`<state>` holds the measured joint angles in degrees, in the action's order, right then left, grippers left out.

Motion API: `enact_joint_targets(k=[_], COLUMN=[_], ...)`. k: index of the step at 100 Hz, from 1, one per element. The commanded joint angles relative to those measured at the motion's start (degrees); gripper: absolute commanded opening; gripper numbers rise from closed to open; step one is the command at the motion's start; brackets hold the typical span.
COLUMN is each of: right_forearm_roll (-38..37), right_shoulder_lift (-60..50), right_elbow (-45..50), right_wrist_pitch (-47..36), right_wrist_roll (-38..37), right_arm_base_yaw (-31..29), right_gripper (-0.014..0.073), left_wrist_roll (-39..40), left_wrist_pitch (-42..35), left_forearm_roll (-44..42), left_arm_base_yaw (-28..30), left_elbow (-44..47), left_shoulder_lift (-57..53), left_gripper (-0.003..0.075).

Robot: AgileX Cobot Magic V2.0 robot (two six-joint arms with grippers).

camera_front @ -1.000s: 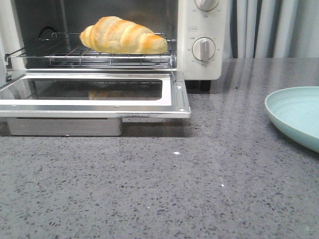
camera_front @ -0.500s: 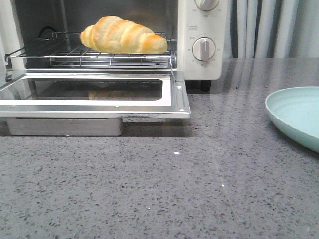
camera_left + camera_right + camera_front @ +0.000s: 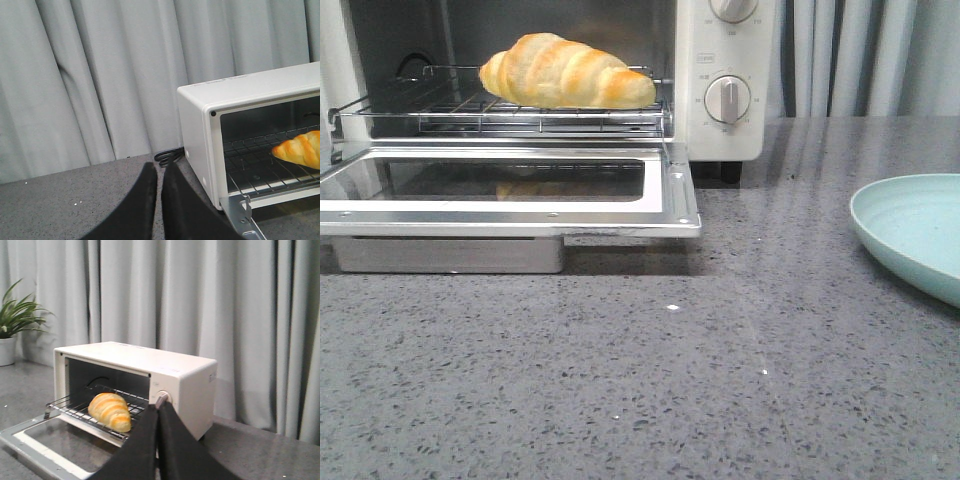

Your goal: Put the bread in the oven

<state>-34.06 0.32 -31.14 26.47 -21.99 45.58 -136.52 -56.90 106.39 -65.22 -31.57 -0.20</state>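
The golden bread lies on the wire rack inside the white oven, whose glass door hangs open and flat. The bread also shows in the right wrist view, and one tapered end of the bread in the left wrist view. My left gripper is shut with nothing in it, off to the side of the oven. My right gripper is shut and empty, held back from the oven. Neither gripper appears in the front view.
A pale green plate sits at the right on the grey speckled counter. A black power cord lies behind the oven. A potted plant stands far off. Grey curtains back the scene.
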Motion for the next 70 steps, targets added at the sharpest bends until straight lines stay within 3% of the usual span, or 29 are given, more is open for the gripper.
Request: enact_joint_targets(k=[1,9,25,46,70], right_forearm_roll=[1.87,4.98,16.36,22.75,29.52], right_shoulder_lift=[1.27,1.27,1.27,1.27,1.27], right_elbow=[2.02,5.66,13.31,20.11,23.23], right_wrist_pitch=[-9.33,-14.44,-24.90,-29.68,-30.90], right_wrist_roll=[0.54,2.24,12.75,18.87,20.81], right_arm_base_yaw=[-0.28,-0.28,-0.28,-0.96,-12.55], right_gripper=[-0.0044,-0.0044,-0.0044,-0.0044,-0.0044], left_wrist_roll=[0.50,0.50,0.50,0.50,0.50], left_wrist_pitch=[3.31,3.31,3.31,3.31,3.31], left_forearm_roll=[0.07,0.07,0.07,0.07,0.07], left_arm_base_yaw=[-0.34,-0.34,-0.34,-0.34,-0.34], left_elbow=[-1.06,-1.06,-1.06,-1.06,-1.06], left_shoulder_lift=[1.15,1.15,1.15,1.15,1.15], left_gripper=[-0.0020,-0.0020,-0.0020,-0.0020,-0.0020])
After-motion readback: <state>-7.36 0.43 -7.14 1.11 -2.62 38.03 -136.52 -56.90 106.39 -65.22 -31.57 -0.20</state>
